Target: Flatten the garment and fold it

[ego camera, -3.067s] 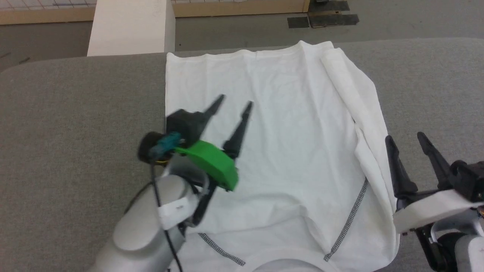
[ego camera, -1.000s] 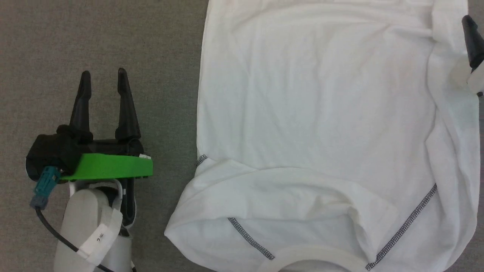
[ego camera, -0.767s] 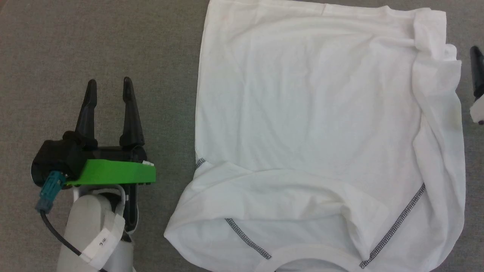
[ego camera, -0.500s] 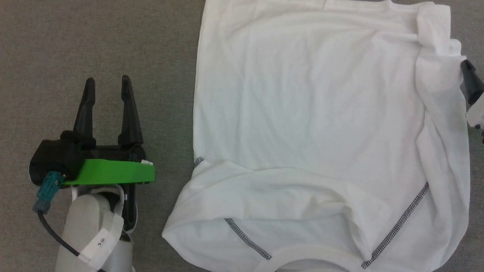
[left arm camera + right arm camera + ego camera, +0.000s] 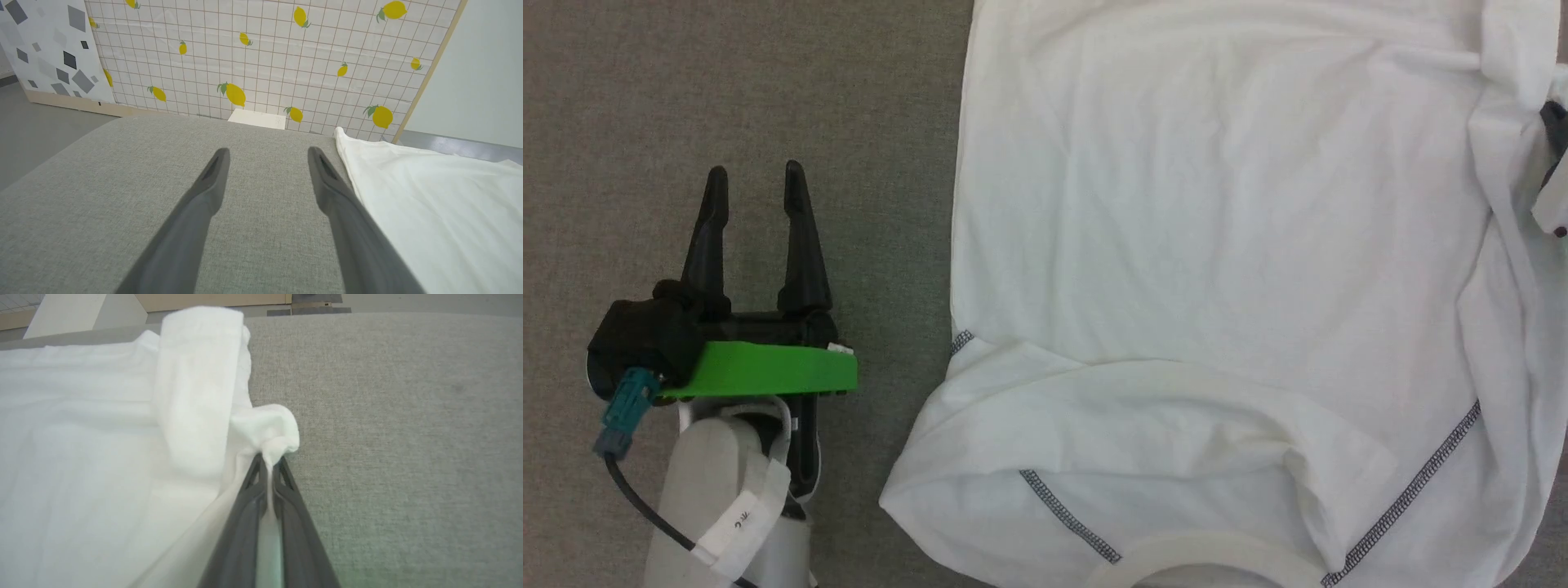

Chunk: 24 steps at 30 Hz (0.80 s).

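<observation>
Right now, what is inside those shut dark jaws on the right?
A bunched edge of the white T-shirt, pinched between them. The gripped part itself is mostly hidden by the jaws.

Left tool (image 5: 754, 175) points forward, fingers spread wide; right tool (image 5: 269, 459) is clamped on the garment (image 5: 102, 416).

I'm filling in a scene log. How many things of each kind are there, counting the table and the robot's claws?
T-shirt: 1
Table: 1
Box: 1
Claws: 2 (left claw open, right claw shut on the T-shirt)
Total: 5
</observation>
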### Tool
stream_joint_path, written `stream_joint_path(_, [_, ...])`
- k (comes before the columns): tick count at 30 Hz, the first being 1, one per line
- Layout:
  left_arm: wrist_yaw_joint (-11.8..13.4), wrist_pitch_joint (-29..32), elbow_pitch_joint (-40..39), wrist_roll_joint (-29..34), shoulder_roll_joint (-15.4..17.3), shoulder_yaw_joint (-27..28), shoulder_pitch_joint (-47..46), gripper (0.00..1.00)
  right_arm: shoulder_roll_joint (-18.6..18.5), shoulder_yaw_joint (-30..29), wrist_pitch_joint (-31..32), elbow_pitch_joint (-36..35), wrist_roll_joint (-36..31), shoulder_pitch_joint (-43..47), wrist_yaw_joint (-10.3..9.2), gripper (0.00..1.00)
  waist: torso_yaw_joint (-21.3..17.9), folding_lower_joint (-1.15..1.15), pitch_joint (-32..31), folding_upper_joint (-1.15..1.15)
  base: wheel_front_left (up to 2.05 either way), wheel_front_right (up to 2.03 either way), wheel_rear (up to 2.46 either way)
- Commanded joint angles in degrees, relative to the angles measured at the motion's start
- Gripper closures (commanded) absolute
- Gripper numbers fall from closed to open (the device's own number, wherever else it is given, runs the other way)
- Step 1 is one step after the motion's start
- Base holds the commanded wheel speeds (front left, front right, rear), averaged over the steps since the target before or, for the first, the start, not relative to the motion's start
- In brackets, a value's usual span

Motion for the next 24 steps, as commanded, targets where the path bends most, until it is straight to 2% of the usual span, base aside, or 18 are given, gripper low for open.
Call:
stream_joint_path(1, [-0.3, -0.2, 0.3, -0.4, -0.2, 0.1, -0.7, 0.00, 0.0, -1.0, -2.1, -0.2, -1.2, 0.6, -0.09, 1.00, 0.0, 0.00, -0.6, 0.00, 0.00, 0.00, 0.00])
stream_joint_path(6, [-0.3, -0.2, 1.3, -0.5, -0.3, 0.4, 0.1, 0.00, 2.0, -5.6, -7.8, -2.5, -2.4, 3.2, -0.09, 1.00, -0.7, 0.00, -3.3, 0.00, 0.00, 0.00, 0.00])
stream_joint_path(16, [-0.7, -0.2, 2.9, -0.7, -0.4, 0.8, 2.6, 0.00, 5.4, -15.5, -12.0, -9.0, -3.1, 13.1, -0.09, 1.00, -2.4, 0.00, -10.0, 0.00, 0.00, 0.00, 0.00])
stream_joint_path(19, [-0.7, -0.2, 3.4, -0.8, -0.3, 0.8, 3.3, 0.00, 6.2, -15.0, -13.2, -13.6, -2.1, 16.2, -0.09, 1.00, -2.7, 0.00, -11.5, 0.00, 0.00, 0.00, 0.00])
stream_joint_path(24, [-0.7, -0.2, 3.9, -0.8, -0.3, 0.7, 4.8, 0.00, 8.1, -8.6, -14.7, -26.8, -1.5, 23.8, -0.09, 1.00, -2.9, 0.00, -14.1, 0.00, 0.00, 0.00, 0.00])
